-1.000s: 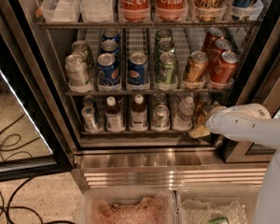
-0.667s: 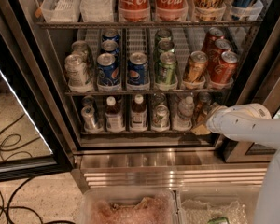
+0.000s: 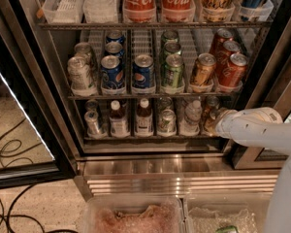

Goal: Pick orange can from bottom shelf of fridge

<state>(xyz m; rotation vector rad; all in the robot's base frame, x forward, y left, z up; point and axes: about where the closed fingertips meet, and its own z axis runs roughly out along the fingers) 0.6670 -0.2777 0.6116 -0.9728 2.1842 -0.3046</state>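
Change: whether the pincer has moved its fingers since the earlier frames cannot be told; the white arm (image 3: 254, 130) is held at the same right end of the bottom shelf (image 3: 150, 139), its tip perhaps set a shade higher.
Pincer: the pincer (image 3: 218, 124) is placed inside the fridge (image 3: 184, 181), at the last lane of the lowest rack, close up to the can. Whether it is apart or clamped cannot be told, as it is masked by the wrist.
Orange can: the orange can (image 3: 211, 121) is seen as a copper patch at that same end of the rack, touching or just beside the pincer, with the clear bottle (image 3: 191, 114) as its neighbour.
Step in hand: judged to be the securing of the grasp, ahead of the draw-out.
Method: the can is best gripped square across its body, kept upright, and raised clear of the lane cup and front rail before being drawn straight outward.
Caution: room is to be left for the clear bottle and the frame post (image 3: 269, 64); any sideways swing is to be avoided.
Progress: the can is not yet brought clear of the shelf.
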